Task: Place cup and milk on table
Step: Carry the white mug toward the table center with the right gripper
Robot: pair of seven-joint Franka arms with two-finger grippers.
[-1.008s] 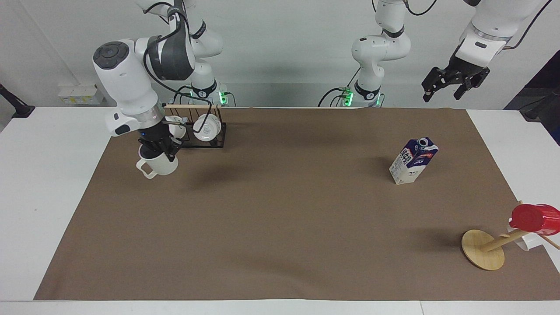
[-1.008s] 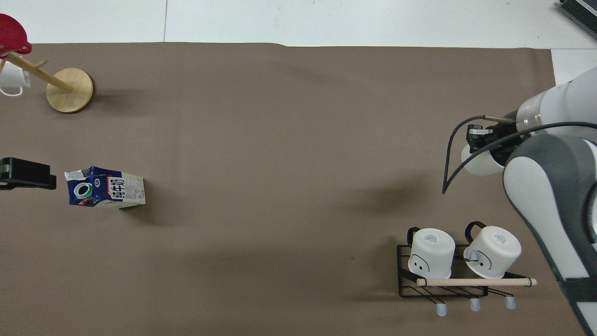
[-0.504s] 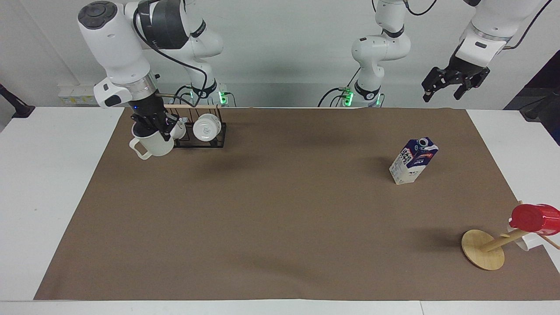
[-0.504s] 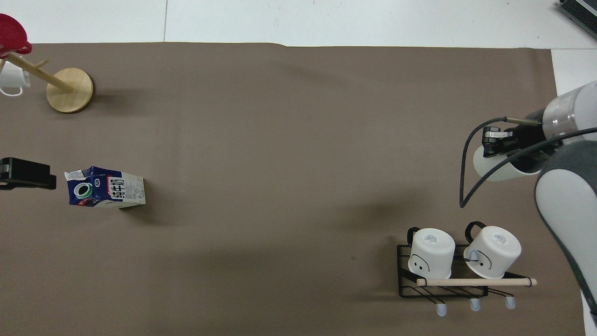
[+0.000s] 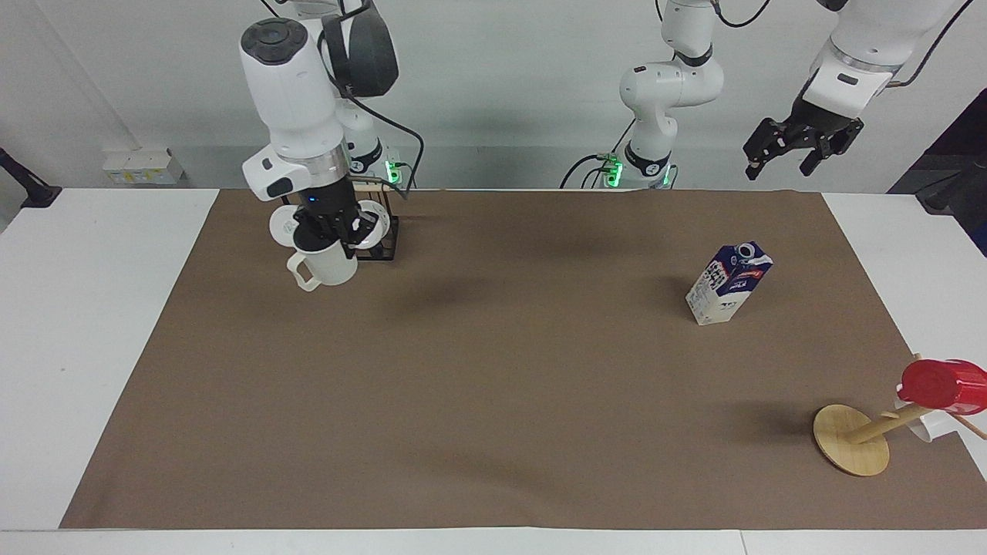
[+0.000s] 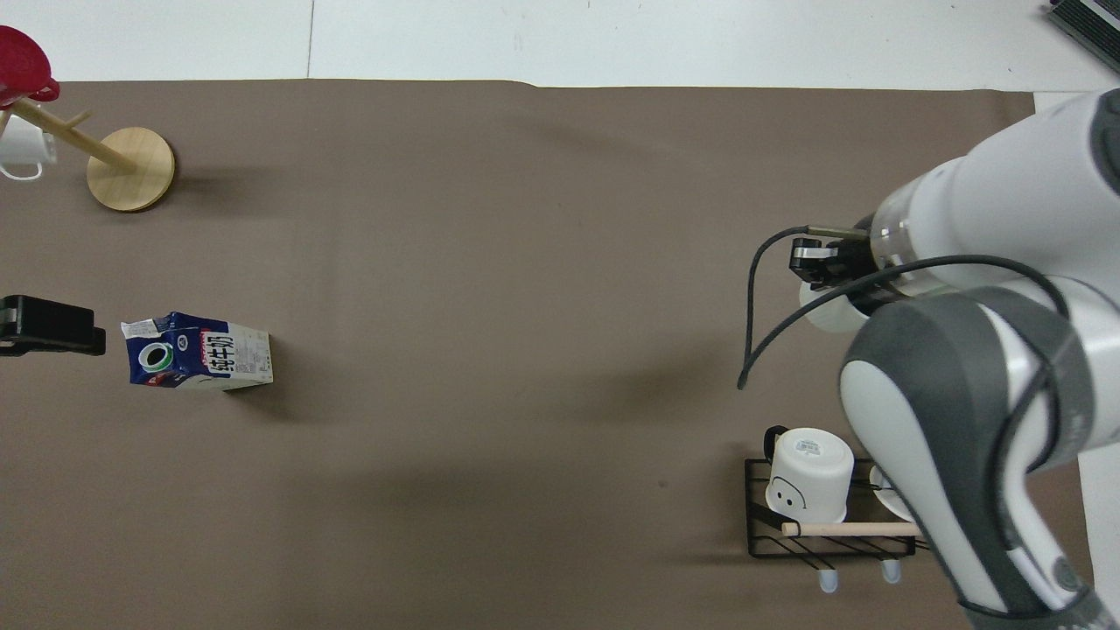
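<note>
My right gripper (image 5: 324, 235) is shut on the rim of the cream-white cup (image 5: 325, 264), which hangs upright over the brown mat of the table (image 5: 493, 385), just off the mug rack (image 5: 379, 235). Its handle points toward the right arm's end. From overhead the right gripper (image 6: 831, 278) and arm cover most of the cup (image 6: 824, 312). The milk (image 5: 729, 284) stands upright on the mat toward the left arm's end, spout up, also visible overhead as the milk (image 6: 197, 352). My left gripper (image 5: 780, 166) waits raised and open, beside the milk overhead (image 6: 52, 325).
The black wire rack (image 6: 827, 516) near the robots holds a white mug (image 6: 809, 472) upside down. A wooden mug tree (image 5: 850, 439) with a red cup (image 5: 942, 384) stands at the left arm's end, farthest from the robots.
The right arm lifted the cup and carried it toward the table's middle. The left arm and the milk have not moved.
</note>
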